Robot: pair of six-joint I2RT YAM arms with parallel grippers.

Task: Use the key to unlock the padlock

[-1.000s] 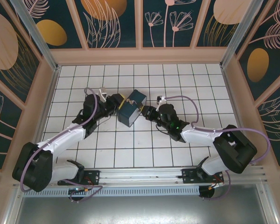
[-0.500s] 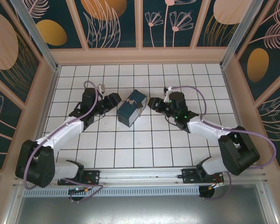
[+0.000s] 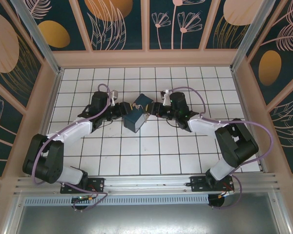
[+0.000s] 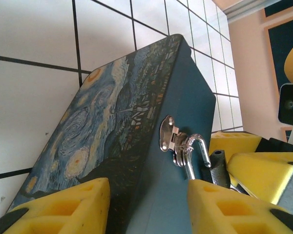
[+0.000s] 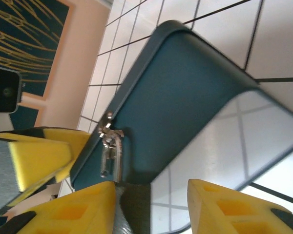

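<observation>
left hand [image 4: 146, 197] and right hand [image 5: 151, 195] half-open, spongy yellow pads [image 4: 63, 207] astride glossy swirl-painted box [image 4: 112, 126], silvery-looped padlock [image 4: 198, 153] on its hasp [image 4: 167, 132]

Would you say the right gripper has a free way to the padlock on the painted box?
Probably yes: the padlock hangs on the side of the box facing the right gripper, beyond its parted jaws, with nothing between them.
</observation>
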